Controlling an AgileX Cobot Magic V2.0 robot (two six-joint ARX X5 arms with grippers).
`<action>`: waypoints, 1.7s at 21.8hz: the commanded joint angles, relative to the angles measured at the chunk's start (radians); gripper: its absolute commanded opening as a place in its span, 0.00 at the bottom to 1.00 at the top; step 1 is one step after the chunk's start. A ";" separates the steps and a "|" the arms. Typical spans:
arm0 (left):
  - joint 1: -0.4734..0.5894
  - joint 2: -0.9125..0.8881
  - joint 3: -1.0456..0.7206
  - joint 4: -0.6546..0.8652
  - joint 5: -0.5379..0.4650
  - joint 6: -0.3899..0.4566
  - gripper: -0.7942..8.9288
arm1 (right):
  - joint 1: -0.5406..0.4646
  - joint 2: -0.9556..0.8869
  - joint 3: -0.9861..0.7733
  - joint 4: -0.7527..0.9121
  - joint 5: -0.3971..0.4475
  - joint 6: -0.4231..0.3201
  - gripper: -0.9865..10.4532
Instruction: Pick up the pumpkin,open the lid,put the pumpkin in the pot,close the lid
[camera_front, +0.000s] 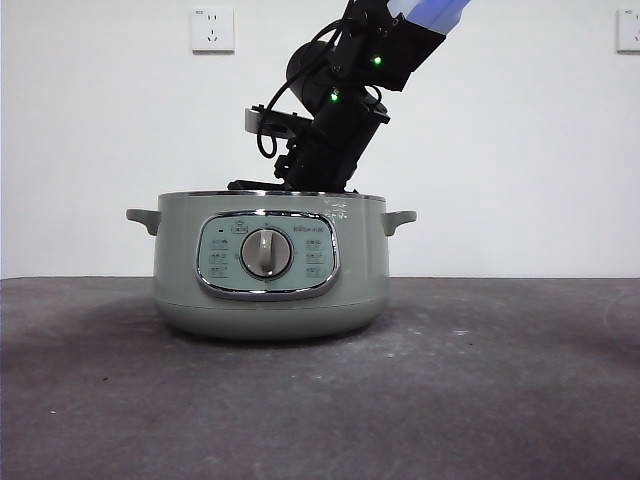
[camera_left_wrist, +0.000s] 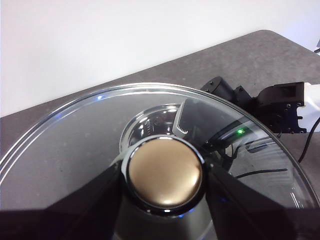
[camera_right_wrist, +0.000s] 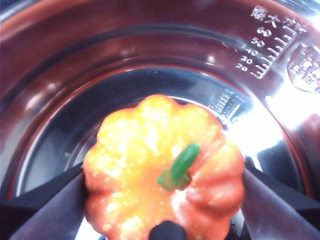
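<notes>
I count one pot (camera_front: 270, 265), one lid (camera_left_wrist: 75, 135) and one pumpkin (camera_right_wrist: 162, 167). My right gripper (camera_right_wrist: 165, 200) reaches down into the pot's open mouth, its jaws closed against the pumpkin's ribbed, glossy orange sides; the short green stem points up, and the shiny metal inner bowl (camera_right_wrist: 150, 60) with stamped level marks lies below. My left gripper (camera_left_wrist: 165, 175) clamps the lid's round knob (camera_left_wrist: 165, 172), holding the clear, chrome-rimmed glass dome aloft, off the pot.
</notes>
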 joint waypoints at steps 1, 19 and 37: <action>0.003 -0.015 0.022 0.048 0.008 0.013 0.07 | 0.007 0.016 -0.003 -0.005 0.002 0.014 0.71; -0.067 0.257 0.019 0.196 0.065 0.039 0.07 | -0.041 -0.782 0.005 -0.479 0.097 0.169 0.71; -0.175 0.615 0.019 0.488 0.058 0.061 0.07 | -0.039 -0.971 0.005 -0.650 0.024 0.182 0.69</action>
